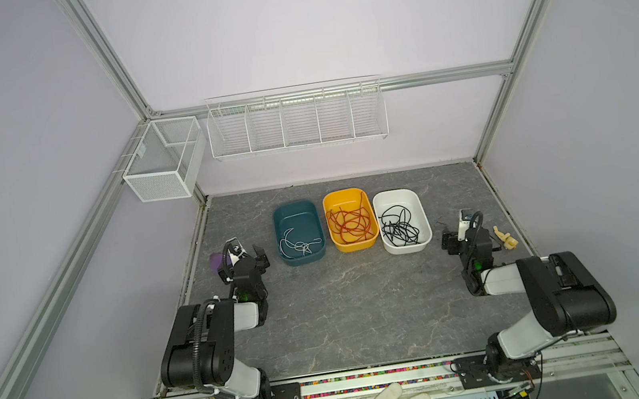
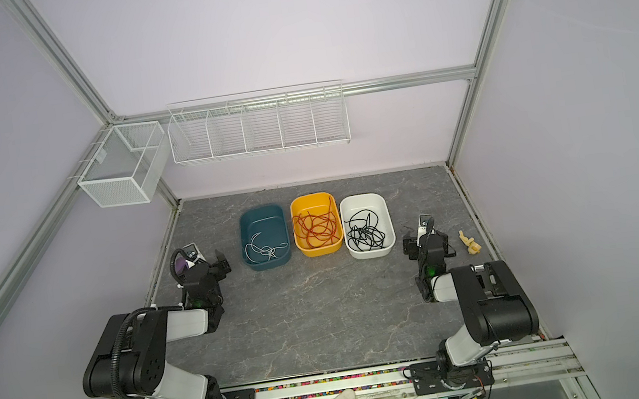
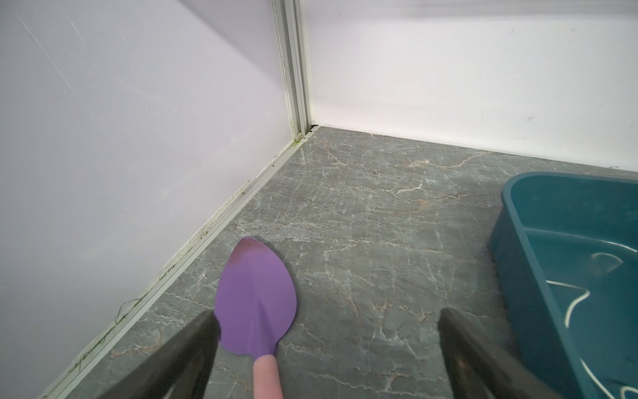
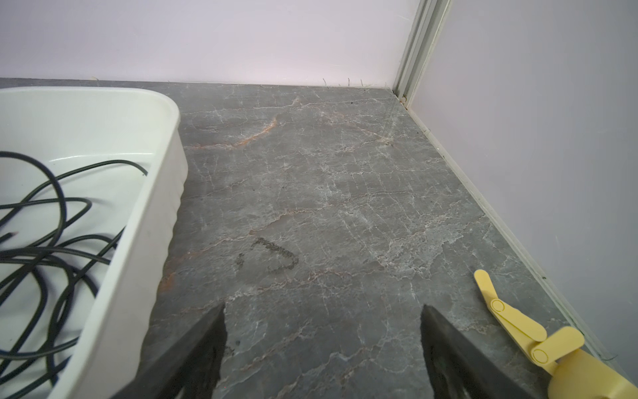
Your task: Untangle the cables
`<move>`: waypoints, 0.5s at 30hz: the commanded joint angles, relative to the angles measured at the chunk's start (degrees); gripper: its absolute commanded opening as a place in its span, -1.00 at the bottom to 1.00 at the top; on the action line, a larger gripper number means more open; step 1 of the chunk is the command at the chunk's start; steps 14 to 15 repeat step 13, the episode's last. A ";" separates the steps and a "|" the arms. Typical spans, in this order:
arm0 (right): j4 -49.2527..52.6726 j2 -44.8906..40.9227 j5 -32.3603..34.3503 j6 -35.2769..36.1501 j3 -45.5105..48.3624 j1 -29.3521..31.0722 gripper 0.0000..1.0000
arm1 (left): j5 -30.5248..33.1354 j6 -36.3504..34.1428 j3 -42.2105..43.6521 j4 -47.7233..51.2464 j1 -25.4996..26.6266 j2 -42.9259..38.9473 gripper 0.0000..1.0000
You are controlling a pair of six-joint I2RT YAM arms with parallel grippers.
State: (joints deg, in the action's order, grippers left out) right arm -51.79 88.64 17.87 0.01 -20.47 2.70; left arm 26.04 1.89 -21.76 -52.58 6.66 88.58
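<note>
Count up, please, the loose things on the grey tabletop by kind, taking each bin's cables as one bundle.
Bins: 3 (teal bin, yellow bin, white bin)
Cable bundles: 3 (white cables, red-orange cables, black cables)
Purple spatula: 1
Yellow jointed figure: 1
Total: 8

Robotics laboratory test cell: a silver aluminium extrusion frame (image 1: 111, 64) encloses plain lilac wall panels (image 1: 307, 22) and a grey marble-patterned tabletop (image 1: 365, 307). Black-and-white robot arms (image 1: 202, 341) mount on a slotted aluminium front rail (image 1: 376, 388).
</note>
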 commanded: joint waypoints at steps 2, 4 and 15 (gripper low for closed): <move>-0.94 -0.64 -0.73 0.51 -0.39 -0.20 0.77 | -0.28 0.13 -0.02 -1.64 -0.15 0.72 0.97; -0.97 -0.66 -0.73 0.52 -0.30 -0.15 0.78 | -0.28 0.13 -0.06 -1.65 -0.15 0.72 0.97; -0.56 -0.83 -1.26 0.27 -0.34 -0.34 0.78 | -0.29 0.09 -0.04 -1.61 -0.15 0.72 0.97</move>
